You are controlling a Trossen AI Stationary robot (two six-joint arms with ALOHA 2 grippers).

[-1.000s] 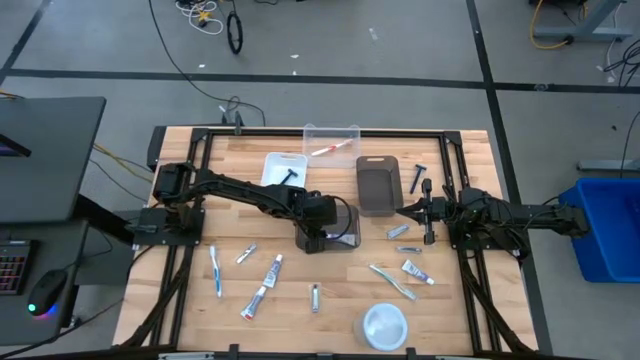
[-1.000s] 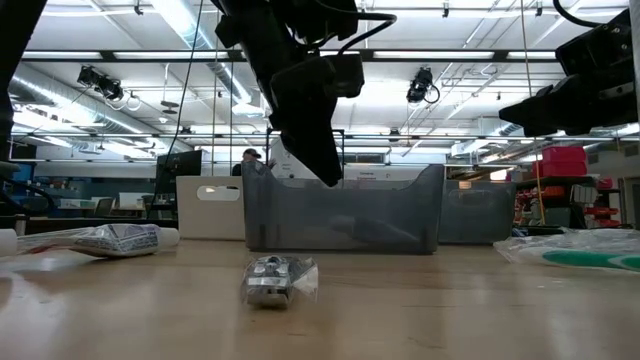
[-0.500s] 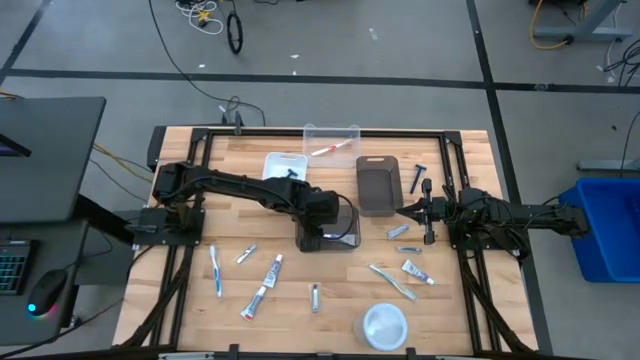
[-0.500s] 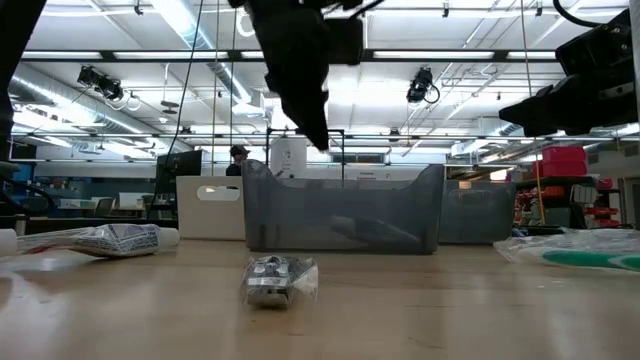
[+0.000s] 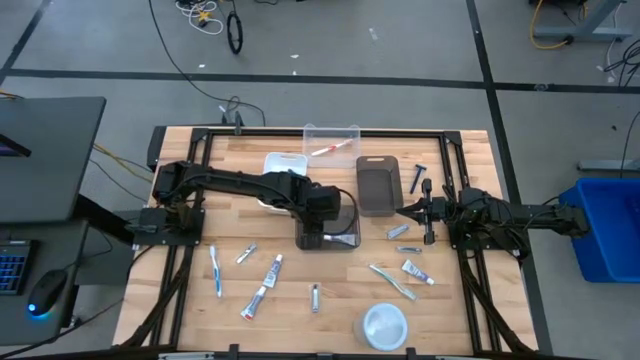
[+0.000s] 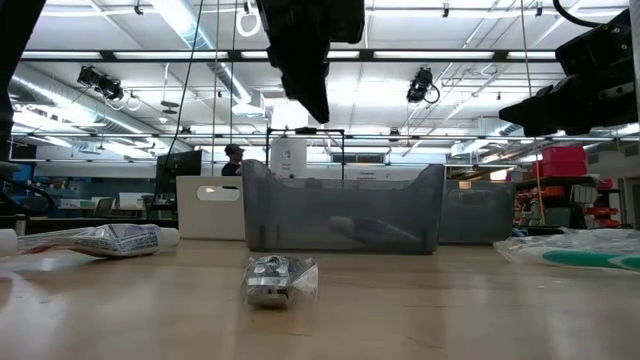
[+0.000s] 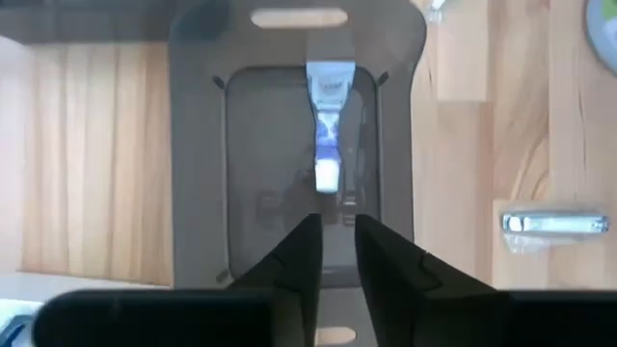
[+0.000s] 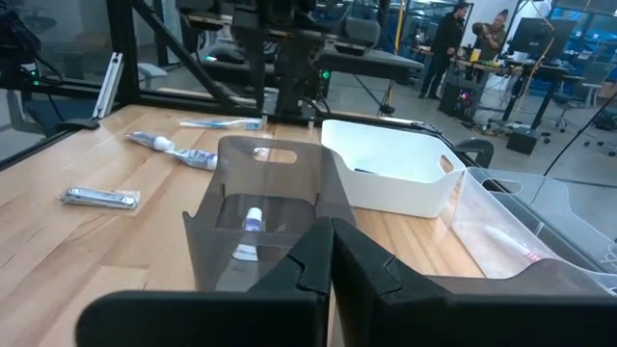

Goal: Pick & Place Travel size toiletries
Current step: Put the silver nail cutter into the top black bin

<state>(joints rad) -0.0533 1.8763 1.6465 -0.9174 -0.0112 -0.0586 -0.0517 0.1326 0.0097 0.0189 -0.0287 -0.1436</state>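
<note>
Above the counter's middle, my left end effector (image 7: 335, 253) hangs narrow and empty over the grey bin (image 7: 198, 183); a toothpaste tube (image 7: 327, 125) lies inside, its print unreadable. Right end effector (image 5: 403, 211) is closed.

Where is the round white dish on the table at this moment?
In the high view the round white dish sits at the table's near edge, right of centre, just below the toothbrush.

I see left gripper (image 7: 335, 253) lifting up off the grey bin (image 7: 198, 173), fingers narrowing to a slim gap; toothpaste tube (image 7: 326, 135) lies below the jaws.
</note>
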